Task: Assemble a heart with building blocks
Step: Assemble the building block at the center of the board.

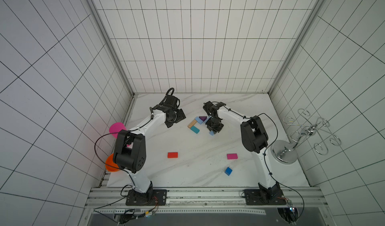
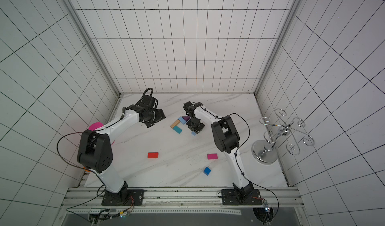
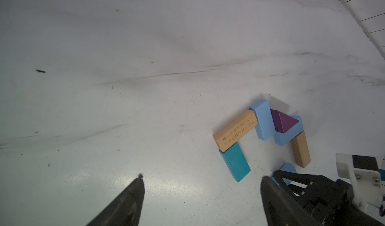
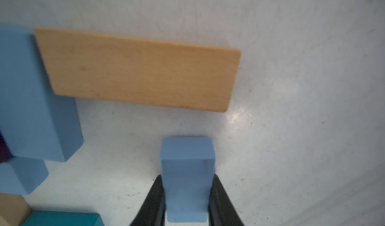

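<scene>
Light-blue block (image 4: 187,154) in right claw (image 4: 187,180), seemingly clear.

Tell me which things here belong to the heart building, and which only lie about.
Belong: half-built heart; light blue block in the right gripper; loose red block, magenta block, blue cube.
Lying about: pink goblet, orange bowl, chrome rack.

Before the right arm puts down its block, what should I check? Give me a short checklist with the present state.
1. Right gripper shut on light blue block: ok.
2. Left gripper open, holding nothing: ok.
3. Table bare beyond the nearest tan block: ok.
4. Held block touching the table: cannot tell.
5. Red block, magenta block, blue cube placed with the others: not ok, lying apart.
</scene>
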{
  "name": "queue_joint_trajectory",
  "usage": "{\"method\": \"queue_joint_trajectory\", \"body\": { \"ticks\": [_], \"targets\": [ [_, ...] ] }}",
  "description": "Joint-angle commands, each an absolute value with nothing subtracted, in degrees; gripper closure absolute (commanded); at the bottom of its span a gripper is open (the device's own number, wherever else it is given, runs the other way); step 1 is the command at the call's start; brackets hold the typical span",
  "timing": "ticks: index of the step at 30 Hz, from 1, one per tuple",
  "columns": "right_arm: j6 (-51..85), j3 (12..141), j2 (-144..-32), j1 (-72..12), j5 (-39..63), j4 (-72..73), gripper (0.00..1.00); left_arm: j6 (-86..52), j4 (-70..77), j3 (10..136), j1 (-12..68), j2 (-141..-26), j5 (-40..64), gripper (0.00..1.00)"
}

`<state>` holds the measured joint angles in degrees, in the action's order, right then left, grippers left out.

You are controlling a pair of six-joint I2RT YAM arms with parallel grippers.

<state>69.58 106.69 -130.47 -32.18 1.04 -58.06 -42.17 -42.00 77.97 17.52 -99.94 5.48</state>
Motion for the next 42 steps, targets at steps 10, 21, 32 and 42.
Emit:
{"method": "queue_joint_trajectory", "body": {
  "ticks": [10, 21, 32, 42],
  "targets": [
    [69.7, 109.1, -133.7, -30.3, 1.5, -60.2, 1.0, -41.8, -39.7, 79.2, 17.3, -101.8, 7.6, 0.14],
    [69.1, 109.8, -134.0, -29.6, 0.9, -60.3, 1.0, -41.9, -39.6, 80.2, 17.1, -103.4, 8.8, 0.14],
    [69.0, 110.5, -134.1, -29.0, 1.1, -60.4, 1.0, -42.0, -39.6, 80.6, 17.1, -104.2, 8.9, 0.14],
    [69.1, 111.1, -134.2, -28.6, 1.1, -60.5, 1.0, -42.1, -39.6, 80.9, 17.0, -104.7, 9.0, 0.14]
  ]
}}
